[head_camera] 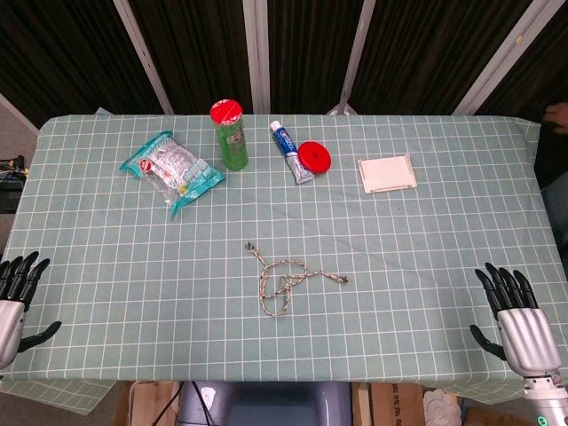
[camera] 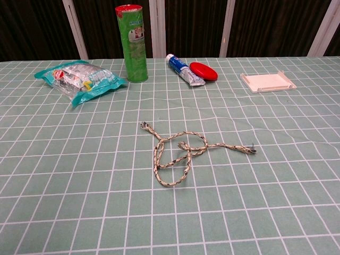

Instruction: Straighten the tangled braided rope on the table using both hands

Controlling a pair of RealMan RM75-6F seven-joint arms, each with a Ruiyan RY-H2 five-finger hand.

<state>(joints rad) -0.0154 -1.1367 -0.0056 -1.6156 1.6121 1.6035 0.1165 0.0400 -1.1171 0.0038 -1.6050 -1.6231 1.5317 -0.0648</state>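
The braided rope (head_camera: pixel 282 280) lies tangled in loose loops at the middle of the green checked table, one end pointing up-left and the other to the right; the chest view shows the rope (camera: pixel 178 154) more closely. My left hand (head_camera: pixel 16 297) is held above the table's front left corner, fingers spread, holding nothing. At the front right edge my right hand (head_camera: pixel 515 315) also has its fingers apart and empty. Both hands are far from the rope and neither appears in the chest view.
Along the far side stand a teal snack bag (head_camera: pixel 173 170), a green canister with a red lid (head_camera: pixel 229 133), a toothpaste tube (head_camera: pixel 290 149), a red round lid (head_camera: pixel 314 156) and a white shallow tray (head_camera: pixel 386 173).
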